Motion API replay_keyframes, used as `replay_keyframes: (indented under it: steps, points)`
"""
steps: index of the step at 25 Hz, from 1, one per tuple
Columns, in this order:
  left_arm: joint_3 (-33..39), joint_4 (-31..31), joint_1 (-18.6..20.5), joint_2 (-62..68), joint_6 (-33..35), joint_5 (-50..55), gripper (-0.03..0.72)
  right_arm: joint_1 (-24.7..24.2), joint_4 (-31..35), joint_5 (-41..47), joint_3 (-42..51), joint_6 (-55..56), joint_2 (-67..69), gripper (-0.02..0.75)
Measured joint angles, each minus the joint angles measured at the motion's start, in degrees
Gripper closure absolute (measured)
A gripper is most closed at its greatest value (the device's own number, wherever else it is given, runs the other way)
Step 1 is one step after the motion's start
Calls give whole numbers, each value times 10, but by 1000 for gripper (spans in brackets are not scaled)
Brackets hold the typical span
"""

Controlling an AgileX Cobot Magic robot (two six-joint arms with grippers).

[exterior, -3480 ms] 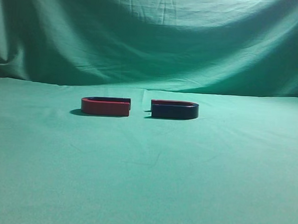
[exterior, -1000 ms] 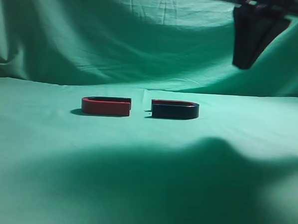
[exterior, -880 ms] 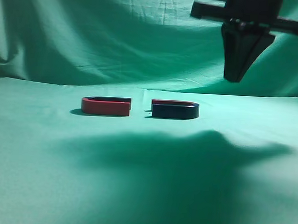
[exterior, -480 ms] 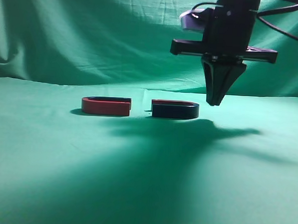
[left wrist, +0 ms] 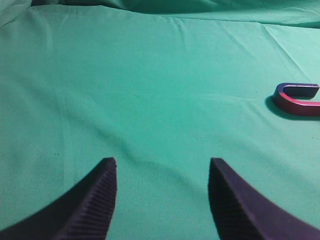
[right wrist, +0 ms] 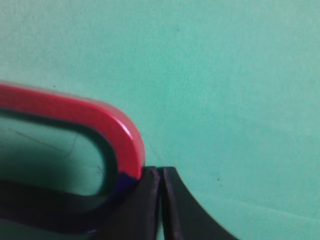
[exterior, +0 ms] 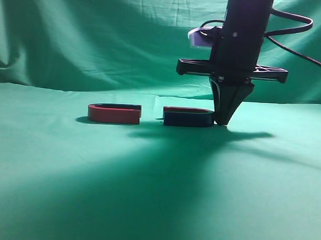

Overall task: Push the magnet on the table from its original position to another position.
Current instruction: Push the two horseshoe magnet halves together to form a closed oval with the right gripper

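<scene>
Horseshoe magnet (exterior: 188,117): I see it flat on the green surface (exterior: 156,195), long axis left-right, open end toward the red-sided magnet (exterior: 114,114) beside it. The right wrist view cuts off its arms. Right gripper (exterior: 221,123): fingers pressed together, empty, tips against the bend. Left gripper (left wrist: 162,200): fingers wide, empty.

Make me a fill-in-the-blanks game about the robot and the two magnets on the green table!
1. The right end effector is shut, and its tip sits at the curved end of the ____ magnet.
2. The other magnet shows a ____ side in the exterior view.
3. The left end effector is ____ and holds nothing.
4. Both magnets lie on the ____ table.

Missing words: dark; red; open; green
</scene>
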Motion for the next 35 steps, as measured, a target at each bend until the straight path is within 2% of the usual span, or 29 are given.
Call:
replay_keyframes:
  steps: [12,26,28,35]
  points:
    - [0,0,0,0,0,0,289,0,12,-38,-1,2,2,738]
    - [0,0,0,0,0,0,289,31,19,-63,-1,2,2,738]
    - [0,0,0,0,0,0,289,31,13,-40,-7,3,2,738]
    - [0,0,0,0,0,0,289,32,-18,143,-62,36,-82,738]
